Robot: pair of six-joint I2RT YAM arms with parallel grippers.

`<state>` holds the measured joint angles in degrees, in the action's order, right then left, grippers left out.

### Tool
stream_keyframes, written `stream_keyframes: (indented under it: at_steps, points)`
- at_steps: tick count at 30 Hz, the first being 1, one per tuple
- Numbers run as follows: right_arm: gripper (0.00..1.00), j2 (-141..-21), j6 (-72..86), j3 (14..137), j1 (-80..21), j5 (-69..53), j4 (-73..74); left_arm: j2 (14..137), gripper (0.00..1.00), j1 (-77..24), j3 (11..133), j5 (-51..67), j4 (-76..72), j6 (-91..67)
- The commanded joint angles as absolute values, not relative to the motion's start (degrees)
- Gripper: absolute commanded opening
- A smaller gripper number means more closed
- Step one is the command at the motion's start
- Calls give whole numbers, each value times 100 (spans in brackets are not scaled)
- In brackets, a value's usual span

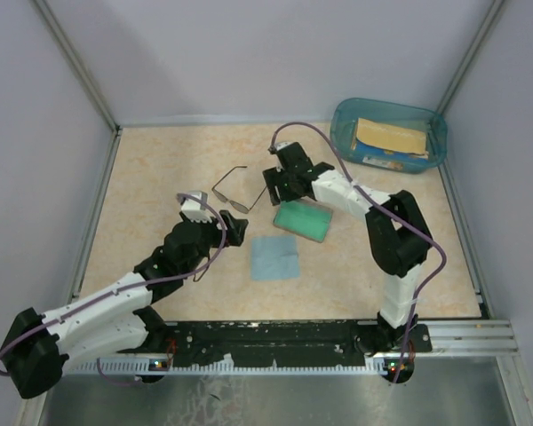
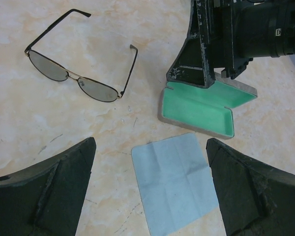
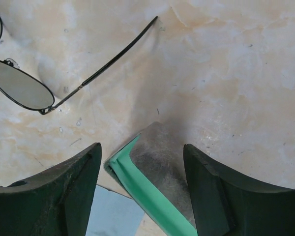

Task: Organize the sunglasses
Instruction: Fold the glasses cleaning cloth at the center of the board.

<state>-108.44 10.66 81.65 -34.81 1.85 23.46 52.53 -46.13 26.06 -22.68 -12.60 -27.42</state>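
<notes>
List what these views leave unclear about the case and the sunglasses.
- Right wrist view: the sunglasses run off the left edge, so only one lens shows whole.
- Left wrist view: the right gripper covers the far edge of the case.
- Right wrist view: whether its fingers actually pinch the case is unclear.

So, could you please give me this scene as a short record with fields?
sunglasses: temples unfolded, lying on the table, left of the case, nothing touching them
case: open, green lining showing, nothing inside
cloth: flat, on the near side of the case
left tool: open, holding nothing, near the cloth
right tool: astride a corner of the case; grip unclear
bin: far right corner, yellowish items inside
</notes>
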Motion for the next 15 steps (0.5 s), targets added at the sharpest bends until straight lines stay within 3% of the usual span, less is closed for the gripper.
stream_keyframes:
  at_steps: [1,15]
  points:
    - [68,-10814,965,8436,-3610,77,2204,5112,100,-4588,2524,-2355,-1161,-2806]
    - [73,-9097,1265,7353,-3630,707,1318,5454,99,-4588,2350,-2027,-1276,-2865]
